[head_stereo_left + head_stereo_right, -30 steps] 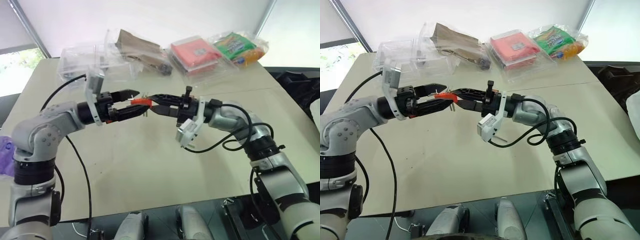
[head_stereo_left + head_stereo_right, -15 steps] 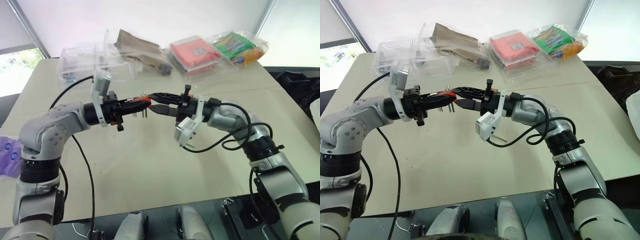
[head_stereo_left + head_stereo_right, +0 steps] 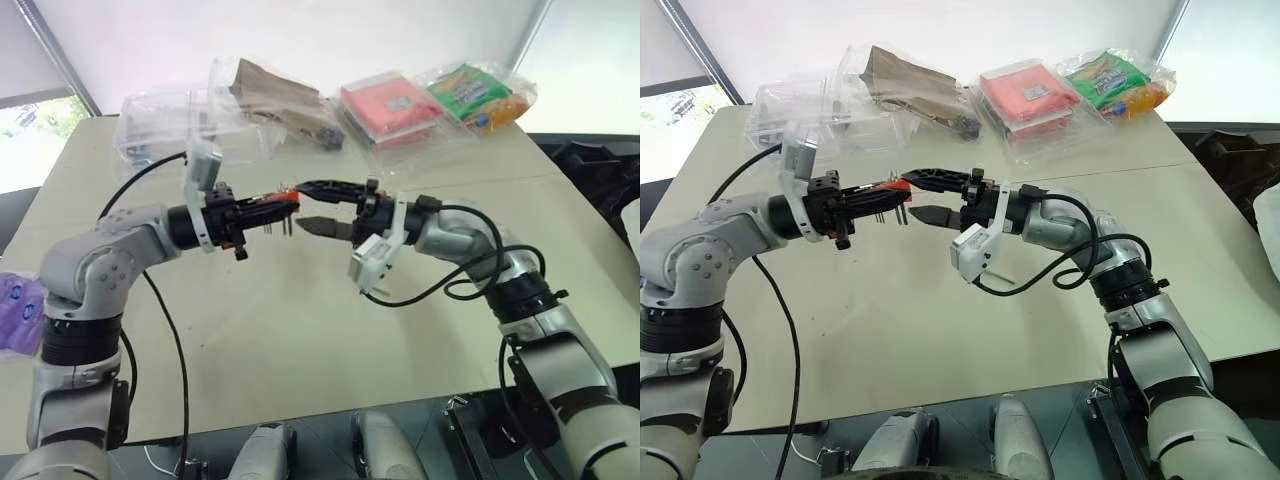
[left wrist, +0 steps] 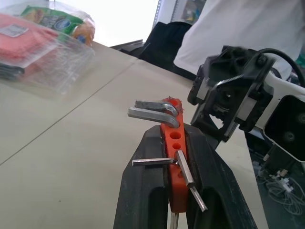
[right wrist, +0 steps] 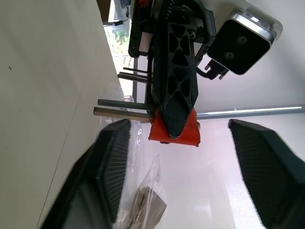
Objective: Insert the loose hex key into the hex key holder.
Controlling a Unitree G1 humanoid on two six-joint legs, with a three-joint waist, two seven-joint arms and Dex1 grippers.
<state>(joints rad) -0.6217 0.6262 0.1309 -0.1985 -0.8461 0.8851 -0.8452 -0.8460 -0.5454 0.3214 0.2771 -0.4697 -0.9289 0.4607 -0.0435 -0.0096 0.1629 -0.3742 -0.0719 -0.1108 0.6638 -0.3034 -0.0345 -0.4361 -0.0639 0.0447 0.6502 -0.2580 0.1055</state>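
Note:
Above the middle of the table (image 3: 300,330) my left gripper (image 3: 284,204) is shut on the hex key holder (image 3: 288,197), a small red-orange block. In the left wrist view the holder (image 4: 172,162) sits clamped between my two black fingers (image 4: 145,162), with several grey keys sticking out of it. My right gripper (image 3: 300,206) faces it from the right and stands open, one finger above and one below the holder's end, clear of it. The right wrist view has the holder (image 5: 188,133) in the gap between those spread fingers (image 5: 112,157). The loose hex key shows in part on the table, just beside my right wrist camera.
Clear plastic packages line the table's far side: a red packet (image 3: 388,108), a green snack bag (image 3: 478,92), a brown bag (image 3: 270,90) and a clear box (image 3: 160,125). A person in white (image 4: 238,24) stands beyond the table's right side.
A second ago my right gripper held the holder between my open left fingers. The left gripper shut on it, then the right gripper opened and let go.

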